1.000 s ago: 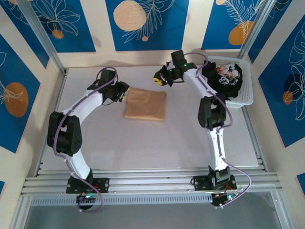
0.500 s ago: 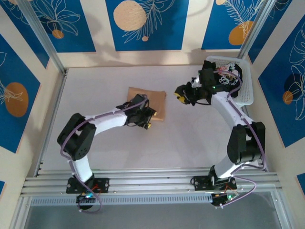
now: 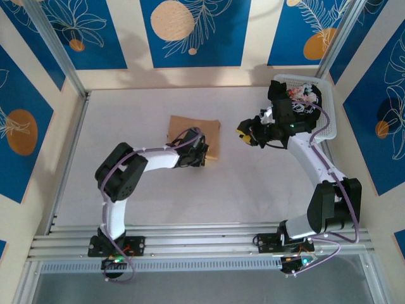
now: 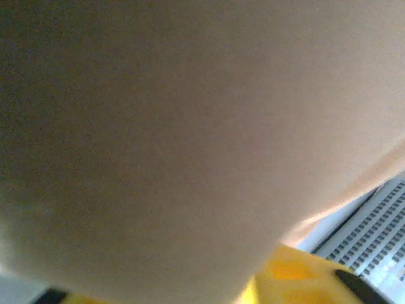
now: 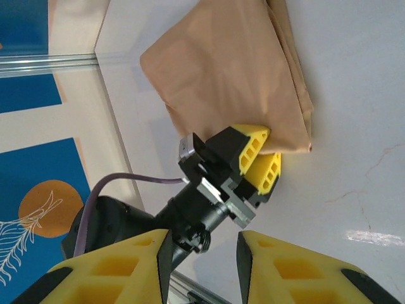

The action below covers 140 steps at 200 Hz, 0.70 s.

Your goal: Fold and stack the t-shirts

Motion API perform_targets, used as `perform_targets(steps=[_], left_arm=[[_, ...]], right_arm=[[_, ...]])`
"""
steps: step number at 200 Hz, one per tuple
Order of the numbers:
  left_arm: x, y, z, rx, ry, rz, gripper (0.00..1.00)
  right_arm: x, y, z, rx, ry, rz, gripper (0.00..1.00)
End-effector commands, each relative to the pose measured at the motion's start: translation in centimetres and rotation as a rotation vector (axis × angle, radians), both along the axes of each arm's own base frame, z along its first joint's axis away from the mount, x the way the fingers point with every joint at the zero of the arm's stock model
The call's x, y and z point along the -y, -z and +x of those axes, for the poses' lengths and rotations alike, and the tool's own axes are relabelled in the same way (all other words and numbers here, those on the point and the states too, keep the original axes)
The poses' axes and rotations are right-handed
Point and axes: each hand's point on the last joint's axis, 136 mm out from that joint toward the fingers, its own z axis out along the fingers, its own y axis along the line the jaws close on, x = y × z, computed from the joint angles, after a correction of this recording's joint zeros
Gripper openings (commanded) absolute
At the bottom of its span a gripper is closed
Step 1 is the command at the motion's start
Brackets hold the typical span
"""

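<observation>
Corner of tan tee (image 3: 190,130) now pinched by left gripper (image 3: 204,157); right gripper (image 3: 245,134) stays spread

White slatted basket (image 3: 327,132) at counter's far-right corner, beside the right wall; counter (image 3: 126,107) pale, glossy, faint marbling in right wrist view; blue wall panels (image 3: 190,31) with orange discs and white leaf outlines; aluminium rails (image 3: 202,243) along near edge.

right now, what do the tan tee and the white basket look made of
The tan tee looks like soft matte cloth, probably cotton knit: it creases and lies in folded layers. The white basket looks like rigid moulded plastic, with slotted walls.
</observation>
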Motion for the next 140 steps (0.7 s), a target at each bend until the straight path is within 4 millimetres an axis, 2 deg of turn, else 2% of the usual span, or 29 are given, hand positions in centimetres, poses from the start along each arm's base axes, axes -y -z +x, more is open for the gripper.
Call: perform_targets(steps=[1,14,30,56,101,140], left_arm=[[-1.5,-0.2,3.4,0.063,-0.111,-0.010,0.13],[-3.0,-0.1,4.7,0.072,-0.127,0.011,0.07],[-5.5,0.0,6.0,0.075,-0.133,0.048,0.04],[-10.4,-0.4,7.8,0.098,-0.160,0.097,0.04],[-20.5,-0.9,11.8,0.140,-0.175,0.175,0.04],[-26.8,0.0,14.8,0.133,-0.080,0.247,0.06]], right_arm=[[0.0,-0.2,-1.2,0.002,-0.022,0.014,0.35],[0.0,-0.2,-1.2,0.004,-0.024,0.015,0.35],[0.0,-0.3,-1.3,0.003,-0.026,0.014,0.35],[0.1,-0.4,-1.3,0.009,-0.031,0.006,0.35],[0.0,0.0,-1.2,-0.005,-0.031,0.011,0.35],[-0.1,0.2,-0.8,-0.011,-0.028,0.014,0.35]])
